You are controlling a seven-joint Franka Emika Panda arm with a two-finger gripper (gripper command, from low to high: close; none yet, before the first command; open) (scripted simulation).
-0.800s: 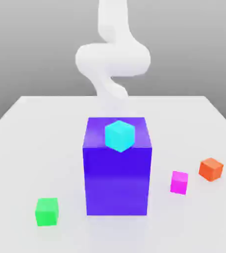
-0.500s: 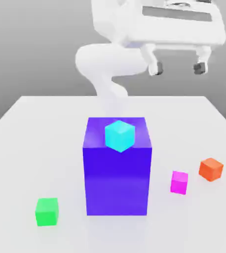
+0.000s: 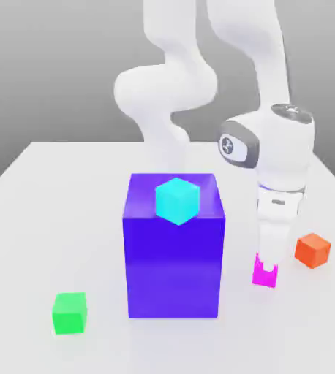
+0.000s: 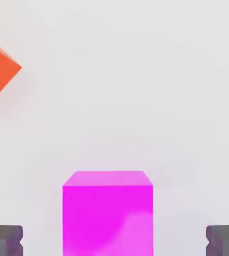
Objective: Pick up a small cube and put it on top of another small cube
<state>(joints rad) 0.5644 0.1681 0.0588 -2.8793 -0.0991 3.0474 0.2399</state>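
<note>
Hand view shows the gripper [image 4: 110, 240] spread wide, its fingertips [image 4: 4, 240] straddling the pink cube [image 4: 107, 212] without touching it. That cube sits near the table's [image 3: 46, 219] right edge beside the orange cube [image 3: 313, 250]. Grasping is in hand; next, closing, lifting, carrying to the green cube [image 3: 69, 313].

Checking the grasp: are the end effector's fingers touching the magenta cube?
Apart. The hand view shows bare table between each fingertip and the magenta cube.
</note>
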